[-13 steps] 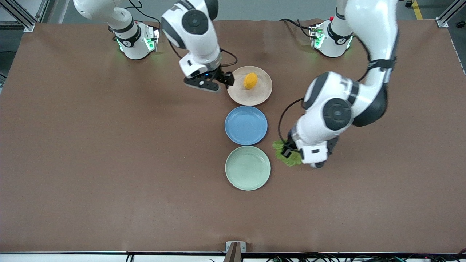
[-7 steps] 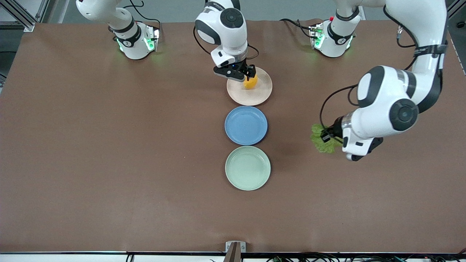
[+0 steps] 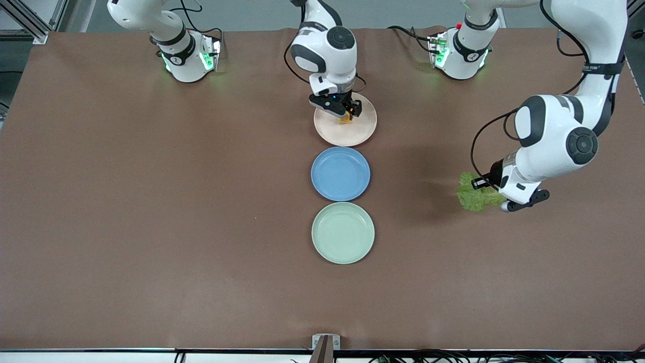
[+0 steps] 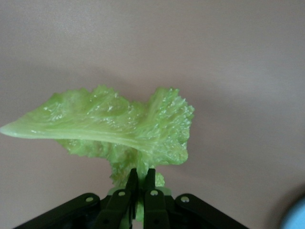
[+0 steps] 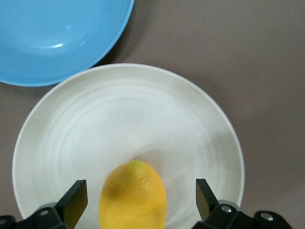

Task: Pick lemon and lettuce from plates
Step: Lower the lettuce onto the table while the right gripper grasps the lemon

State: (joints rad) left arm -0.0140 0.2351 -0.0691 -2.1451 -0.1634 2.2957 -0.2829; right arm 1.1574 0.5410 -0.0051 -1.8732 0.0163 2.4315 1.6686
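Note:
The lemon [image 5: 133,198] lies on the beige-pink plate [image 5: 143,109], between the open fingers of my right gripper [image 5: 140,198], which do not touch it. In the front view this gripper [image 3: 344,112] hides most of the lemon [image 3: 344,119] on that plate [image 3: 364,131]. My left gripper [image 4: 141,174] is shut on a leafy side edge of the lettuce [image 4: 119,126]. It holds the leaf [image 3: 471,199] over bare table toward the left arm's end, with the gripper [image 3: 482,185] just above it. The mint green plate [image 3: 343,233] has nothing on it.
A blue plate [image 3: 340,173] with nothing on it sits between the beige-pink and mint plates, and shows in the right wrist view [image 5: 57,33] too. The three plates form a line down the table's middle. Brown table surface lies open on both sides.
My right gripper moved over the beige-pink plate and came down around the lemon. My left gripper carried the lettuce away from the mint plate toward the left arm's end.

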